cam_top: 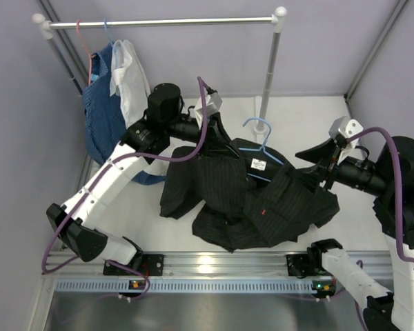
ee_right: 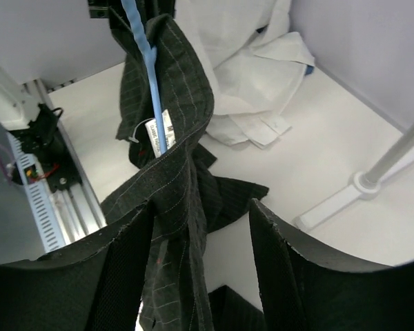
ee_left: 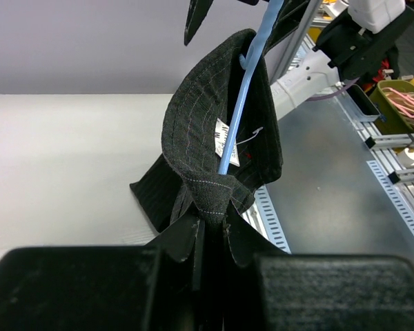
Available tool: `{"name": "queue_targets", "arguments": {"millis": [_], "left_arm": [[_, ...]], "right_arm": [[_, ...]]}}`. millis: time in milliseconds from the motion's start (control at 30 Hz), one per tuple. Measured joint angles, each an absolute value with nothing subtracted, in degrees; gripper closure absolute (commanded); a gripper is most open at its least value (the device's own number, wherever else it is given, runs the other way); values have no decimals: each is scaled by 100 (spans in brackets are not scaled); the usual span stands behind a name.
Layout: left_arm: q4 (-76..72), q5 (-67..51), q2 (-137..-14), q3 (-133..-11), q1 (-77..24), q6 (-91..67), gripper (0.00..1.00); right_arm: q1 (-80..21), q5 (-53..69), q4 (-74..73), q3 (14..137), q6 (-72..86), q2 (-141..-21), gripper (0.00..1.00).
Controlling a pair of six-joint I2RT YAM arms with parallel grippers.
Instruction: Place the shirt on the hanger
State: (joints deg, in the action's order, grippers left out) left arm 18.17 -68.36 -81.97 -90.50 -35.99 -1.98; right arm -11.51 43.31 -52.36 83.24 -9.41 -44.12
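Left gripper (ee_left: pixel 210 238): pinching black pinstriped cloth shirt (cam_top: pixel 248 200).
Right gripper (ee_right: pixel 200 234): released (cloth between).
Your obstruction: light-blue wire hanger (ee_right: pixel 148 69) in collar.
Nearby: white cloth shirt (cam_top: pixel 127 76).

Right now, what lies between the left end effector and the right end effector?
The shirt lies there, the hanger threaded through its collar, spanning from the left end effector to the right end effector. The top view shows it.
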Motion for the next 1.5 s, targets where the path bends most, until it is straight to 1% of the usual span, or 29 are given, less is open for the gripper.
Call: {"name": "queue_targets", "arguments": {"millis": [133,267,367,500,567,633,667,767,800,833,867,900,933,967,1000,1100,1200,1367,1500], "left_arm": [[1815,-6989,-8195,-9050,-3599,-200,100],[1815,-7030,-8197,-9052,-3599,-261,100],[1815,-7076,-8200,-9070,-3599,-322,100],[1817,-7096,-8202,-9146,-3599,-395,100],[1817,-7098,-8211,-9218,-3599,-445,100],[1817,-7102,-8235,-9303,-3599,-486,100],[1820,-7107,-8263,-9356,-3599,-515,100],[1820,-7111,-8361,-9494,-3599,-615,100],[1820,-7107,-8388,-9524,-3599,-637,95],[1820,-7081,-8409,-9553,-3599,-666,75],[1815,-7028,-8427,-9568,-3599,-687,70],[1813,-6906,-8429,-9579,-3603,-731,63],[1806,-6790,-8429,-9592,-3605,-749,33],[1793,-6687,-8427,-9603,-3605,-733,14],[1800,-6556,-8425,-9629,-3605,-746,2],[1802,-5876,-8381,-9657,-3605,-810,2],[1813,-4818,-8208,-9657,-3605,-808,2],[2073,-2475,-7647,-9856,-3605,-923,2],[2475,-469,-7083,-10261,-3605,-1109,2]], "right_arm": [[-1151,4963,-5280,8329,-937,-4619,48],[-1151,5424,-5275,8326,-847,-4866,54],[-1151,5638,-5240,8307,-731,-4928,62],[-1151,5835,-5162,8224,-543,-4923,75],[-1151,5889,-5155,8215,-491,-4906,79],[-1151,5964,-5133,8213,-440,-4880,91],[-1151,5986,-5116,8211,-410,-4871,99],[-1151,5948,-5033,8208,-357,-4829,100],[-1151,5883,-5013,8206,-355,-4805,100],[-1151,5795,-4982,8202,-353,-4775,100],[-1151,5695,-4921,8182,-344,-4713,100],[-1151,5594,-4908,8173,-338,-4668,100],[-1151,5496,-4908,8173,-338,-4630,100],[-1151,5384,-4904,8173,-333,-4591,100],[-1151,5308,-4908,8173,-327,-4563,100],[-1151,5039,-4904,8191,-303,-4460,100],[-1151,4613,-4934,8202,-298,-4431,100],[-1157,3214,-5111,8652,-336,-4484,100],[-1157,1800,-5271,9500,-176,-4718,100]]}}
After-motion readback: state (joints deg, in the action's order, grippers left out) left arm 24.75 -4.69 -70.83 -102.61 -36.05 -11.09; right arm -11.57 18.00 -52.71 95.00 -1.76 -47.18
